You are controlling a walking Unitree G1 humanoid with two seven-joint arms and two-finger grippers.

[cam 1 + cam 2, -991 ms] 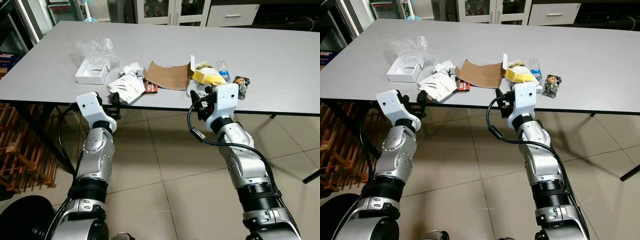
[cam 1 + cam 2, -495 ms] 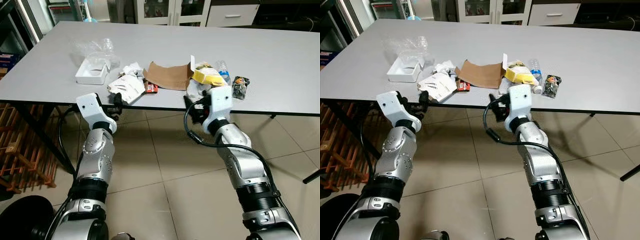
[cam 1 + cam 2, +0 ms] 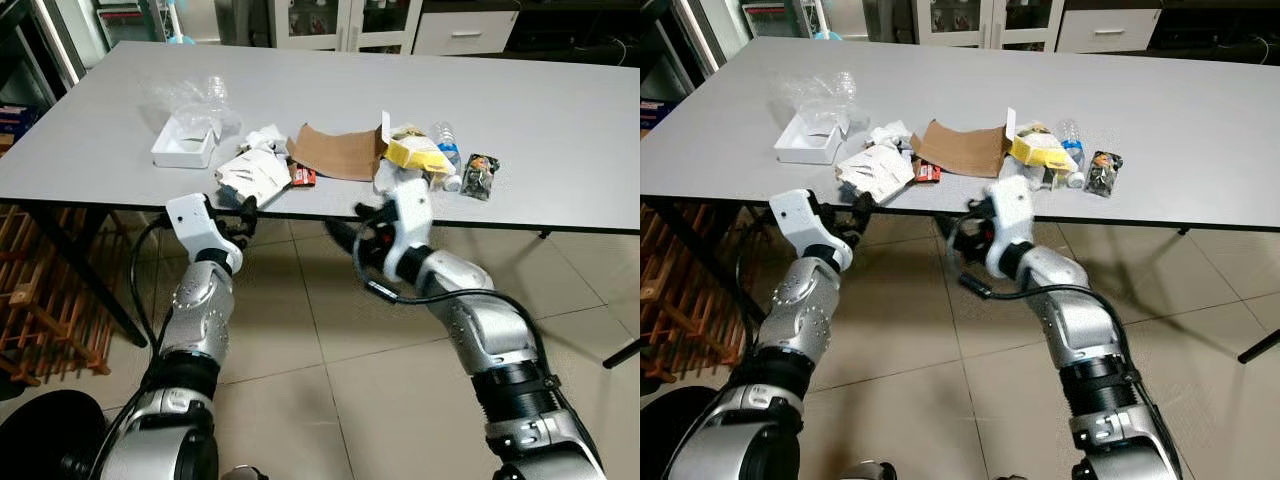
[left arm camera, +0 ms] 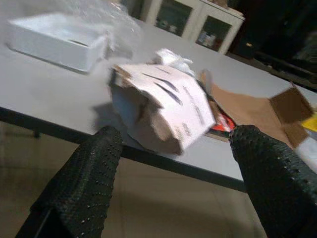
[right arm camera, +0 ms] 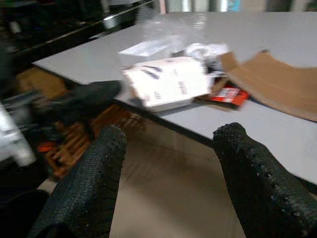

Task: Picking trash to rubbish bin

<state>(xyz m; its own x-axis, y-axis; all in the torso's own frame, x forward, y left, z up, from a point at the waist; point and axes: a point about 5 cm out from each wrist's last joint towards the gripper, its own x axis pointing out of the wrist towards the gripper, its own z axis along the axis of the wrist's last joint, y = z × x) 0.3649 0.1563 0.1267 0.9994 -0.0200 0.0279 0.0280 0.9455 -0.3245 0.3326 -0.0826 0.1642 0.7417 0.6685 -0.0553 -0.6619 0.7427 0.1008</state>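
Trash lies along the near side of the grey table (image 3: 560, 110): a crumpled white carton (image 3: 253, 175), brown cardboard (image 3: 335, 152), a red packet (image 3: 302, 176), a yellow bag (image 3: 415, 152), a clear bottle (image 3: 447, 145) and a dark wrapper (image 3: 481, 172). My left gripper (image 3: 245, 206) is open at the table's front edge, just short of the white carton (image 4: 163, 111), which sits between its fingers (image 4: 94, 173) in the left wrist view. My right gripper (image 3: 348, 222) is open and empty, turned leftward just in front of the table edge near the cardboard.
A white tray (image 3: 185, 147) and clear plastic (image 3: 195, 98) sit behind the carton. A wooden rack (image 3: 40, 300) stands under the table's left end. A dark round object (image 3: 40, 440) is on the floor at my lower left. Tiled floor lies under both arms.
My right gripper has swung left and down, away from the yellow bag to in front of the table edge. My left gripper has edged right, closer to the white carton.
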